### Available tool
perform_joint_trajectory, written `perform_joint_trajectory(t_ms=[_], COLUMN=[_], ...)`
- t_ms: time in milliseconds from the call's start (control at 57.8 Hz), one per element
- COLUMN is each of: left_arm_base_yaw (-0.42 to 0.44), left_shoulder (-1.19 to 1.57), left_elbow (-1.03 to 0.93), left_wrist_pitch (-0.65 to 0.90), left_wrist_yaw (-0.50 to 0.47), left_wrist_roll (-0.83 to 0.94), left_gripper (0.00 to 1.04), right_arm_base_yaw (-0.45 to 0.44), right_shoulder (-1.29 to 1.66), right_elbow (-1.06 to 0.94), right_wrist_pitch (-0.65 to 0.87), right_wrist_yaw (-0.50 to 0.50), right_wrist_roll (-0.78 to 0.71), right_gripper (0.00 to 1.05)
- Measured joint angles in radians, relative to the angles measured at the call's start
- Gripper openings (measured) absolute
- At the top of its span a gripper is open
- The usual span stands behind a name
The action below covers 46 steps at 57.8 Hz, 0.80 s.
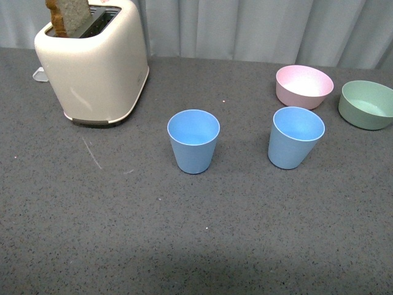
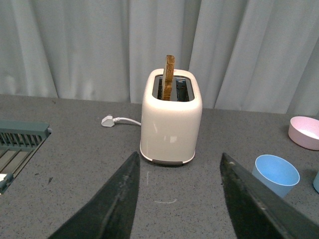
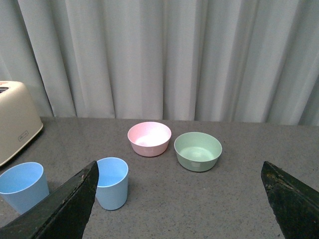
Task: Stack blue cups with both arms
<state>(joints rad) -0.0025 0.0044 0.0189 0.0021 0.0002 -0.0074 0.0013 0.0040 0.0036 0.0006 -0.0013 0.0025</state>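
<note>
Cup upright, mouth up, second cup likewise, apart

Only the gripper fingers show, in the 2 wrist views. The left gripper has 2 black fingers. They are flat blades, broad at the base and narrowing to a blunt, slanted tip. Their matte faces are faintly mottled, with a paler sheen along the inner edges. The right gripper has 2 fingers of the same wedge shape. These are dark too, with a fine greenish-grey speckle across their faces.
</note>
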Motion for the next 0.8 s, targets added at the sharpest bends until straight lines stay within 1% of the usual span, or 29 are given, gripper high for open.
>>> perform_joint_trajectory(t_ms=[104, 121, 156, 208, 225, 260, 277, 329, 381, 450, 519, 588, 709, 796], left_arm_base_yaw=[0.000, 0.000, 0.000, 0.000, 0.000, 0.000, 0.000, 0.000, 0.000, 0.000, 0.000, 0.000, 0.000, 0.000], left_shoulder=[0.000, 0.000, 0.000, 0.000, 0.000, 0.000, 0.000, 0.000, 0.000, 0.000, 0.000, 0.000, 0.000, 0.000], left_elbow=[0.000, 0.000, 0.000, 0.000, 0.000, 0.000, 0.000, 0.000, 0.000, 0.000, 0.000, 0.000, 0.000, 0.000], left_wrist_pitch=[0.000, 0.000, 0.000, 0.000, 0.000, 0.000, 0.000, 0.000, 0.000, 0.000, 0.000, 0.000, 0.000, 0.000], left_wrist_yaw=[0.000, 0.000, 0.000, 0.000, 0.000, 0.000, 0.000, 0.000, 0.000, 0.000, 0.000, 0.000, 0.000, 0.000], left_wrist_roll=[0.000, 0.000, 0.000, 0.000, 0.000, 0.000, 0.000, 0.001, 0.001, 0.002, 0.002, 0.002, 0.002, 0.002], left_gripper=[0.68, 0.70, 0.79, 0.89, 0.91, 0.98, 0.99, 0.98, 0.98, 0.98, 0.98, 0.98, 0.98, 0.98], right_arm_base_yaw=[0.000, 0.000, 0.000, 0.000, 0.000, -0.002, -0.005, -0.015, -0.020, -0.019, -0.003, 0.012, 0.024, 0.032], right_shoulder=[0.000, 0.000, 0.000, 0.000, 0.000, 0.010, 0.022, 0.093, 0.179, 0.308, 0.542, 0.771, 1.077, 1.293], right_elbow=[0.000, 0.000, 0.000, 0.000, 0.000, 0.003, 0.004, 0.013, 0.023, 0.043, 0.091, 0.162, 0.280, 0.402], right_wrist_pitch=[0.000, 0.000, 0.000, 0.000, 0.000, -0.014, -0.016, -0.003, 0.040, 0.119, 0.268, 0.371, 0.441, 0.401], right_wrist_yaw=[0.000, 0.000, 0.000, 0.000, 0.000, 0.000, 0.000, -0.001, 0.000, 0.000, 0.000, -0.005, -0.014, -0.012], right_wrist_roll=[0.000, 0.000, 0.000, 0.000, -0.004, -0.055, -0.088, -0.177, -0.212, -0.219, -0.207, -0.170, -0.112, -0.058], right_gripper=[0.95, 0.95, 0.95, 0.95, 0.95, 0.95, 0.95, 0.95, 0.95, 0.95, 0.95, 0.95, 0.95, 0.95])
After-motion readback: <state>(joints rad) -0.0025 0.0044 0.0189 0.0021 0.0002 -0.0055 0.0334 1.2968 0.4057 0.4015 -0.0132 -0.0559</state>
